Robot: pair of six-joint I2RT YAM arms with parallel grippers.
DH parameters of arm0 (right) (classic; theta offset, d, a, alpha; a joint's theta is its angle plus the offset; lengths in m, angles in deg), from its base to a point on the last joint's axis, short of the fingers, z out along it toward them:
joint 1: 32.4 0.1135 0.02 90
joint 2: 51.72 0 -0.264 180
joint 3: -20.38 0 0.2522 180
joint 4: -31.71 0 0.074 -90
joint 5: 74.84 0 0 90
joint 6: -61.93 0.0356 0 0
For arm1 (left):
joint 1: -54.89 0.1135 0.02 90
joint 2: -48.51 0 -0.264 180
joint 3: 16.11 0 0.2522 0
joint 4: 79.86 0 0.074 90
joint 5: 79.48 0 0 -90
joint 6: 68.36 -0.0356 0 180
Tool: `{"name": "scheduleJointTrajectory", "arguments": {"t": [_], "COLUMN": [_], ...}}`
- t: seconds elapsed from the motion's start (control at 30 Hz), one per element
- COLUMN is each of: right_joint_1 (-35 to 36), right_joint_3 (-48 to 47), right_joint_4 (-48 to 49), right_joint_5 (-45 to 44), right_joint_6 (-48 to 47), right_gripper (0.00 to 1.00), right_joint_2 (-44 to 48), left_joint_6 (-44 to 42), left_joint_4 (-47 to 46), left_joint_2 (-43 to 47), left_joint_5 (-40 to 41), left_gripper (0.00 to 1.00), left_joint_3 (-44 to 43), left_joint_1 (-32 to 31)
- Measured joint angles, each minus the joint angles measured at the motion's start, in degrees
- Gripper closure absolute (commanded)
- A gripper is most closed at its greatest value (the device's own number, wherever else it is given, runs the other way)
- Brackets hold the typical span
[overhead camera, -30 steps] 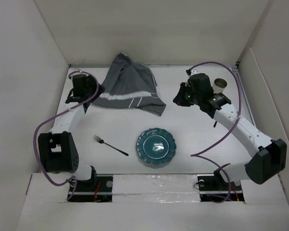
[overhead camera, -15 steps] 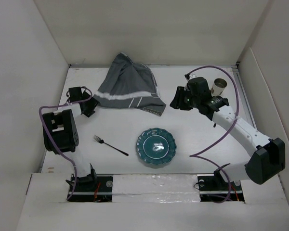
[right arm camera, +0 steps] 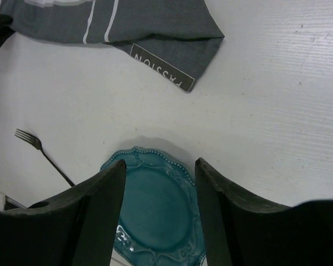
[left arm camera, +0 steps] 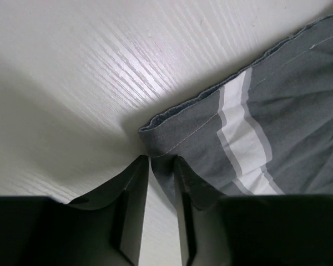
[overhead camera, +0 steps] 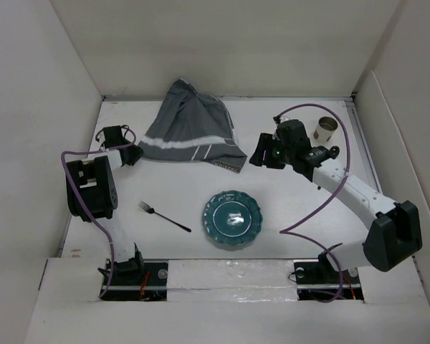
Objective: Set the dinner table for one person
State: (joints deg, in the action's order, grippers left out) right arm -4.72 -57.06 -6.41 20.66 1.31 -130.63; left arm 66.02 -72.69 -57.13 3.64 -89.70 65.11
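Left pincer [left arm camera: 161, 159]: narrow slit, nothing visibly clamped; the placemat's [left arm camera: 288, 111] near-left corner lies right at its tips.
Right pincer [right arm camera: 160, 166]: wide, empty, above the surface [overhead camera: 272, 193] just right of the placemat's right corner.
Placemat position: bunched, upper middle of the top view, long axis left to right.
Bearing: labelled right corner sits up-frame of the right pincer, near; that arm is nearer it.
Judgement: each arm takes its own corner to spread.
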Motion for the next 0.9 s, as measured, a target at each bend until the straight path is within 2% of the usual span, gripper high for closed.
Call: {"name": "scheduleJointTrajectory", "arguments": {"t": [0.07,0.17,0.2,0.27,0.37,0.43,0.47,0.5,0.57,0.77,0.87,0.9], "right_joint_1": [-1.1,-2.9,-3.5,-4.2,-4.5,-4.5,-4.5,-4.4,-4.3,-3.2,-2.5,-2.3], "right_joint_3": [0.0,-0.4,-0.7,-1.3,-2.8,-4.1,-4.6,-5.1,-5.6,-7.8,-9.0,-9.4], "right_joint_4": [1.6,3.7,4.3,5.1,5.2,5.8,6.1,6.5,8.1,10.9,12.1,12.4], "right_joint_5": [0.4,1.6,2.2,2.9,4.0,4.9,5.1,5.5,6.4,7.6,8.8,9.2], "right_joint_6": [1.0,2.7,3.3,4.5,6.1,7.0,7.4,7.7,8.4,10.6,12.2,12.6], "right_gripper": [0.44,0.6,0.66,0.89,0.86,0.64,0.57,0.5,0.47,0.49,0.56,0.62], "right_joint_2": [-2.2,-8.4,-11.0,-16.0,-22.6,-25.3,-26.3,-27.1,-27.8,-32.2,-34.2,-34.8], "left_joint_6": [0.0,-0.3,-0.4,-1.0,-1.3,-1.6,-1.8,-2.0,-2.4,-3.0,-3.0,-3.0], "left_joint_4": [0.0,0.6,0.9,0.9,0.9,1.0,1.0,1.0,1.0,1.0,1.0,1.0], "left_joint_2": [-0.5,-1.2,-1.3,-1.2,-0.9,0.0,0.5,1.1,2.3,3.8,3.9,3.9], "left_joint_5": [0.9,1.6,1.7,2.0,1.9,1.7,1.6,1.4,1.0,-0.5,-1.2,-1.5], "left_gripper": [0.91,0.99,1.0,1.0,1.0,1.0,1.0,1.0,1.0,1.0,1.0,1.0], "left_joint_3": [-0.4,-1.6,-2.1,-3.7,-4.0,-4.0,-4.0,-4.1,-4.1,-5.2,-5.6,-5.7], "left_joint_1": [0.0,0.0,0.0,0.0,0.0,0.0,0.0,0.0,0.0,0.0,0.0,0.0]}}
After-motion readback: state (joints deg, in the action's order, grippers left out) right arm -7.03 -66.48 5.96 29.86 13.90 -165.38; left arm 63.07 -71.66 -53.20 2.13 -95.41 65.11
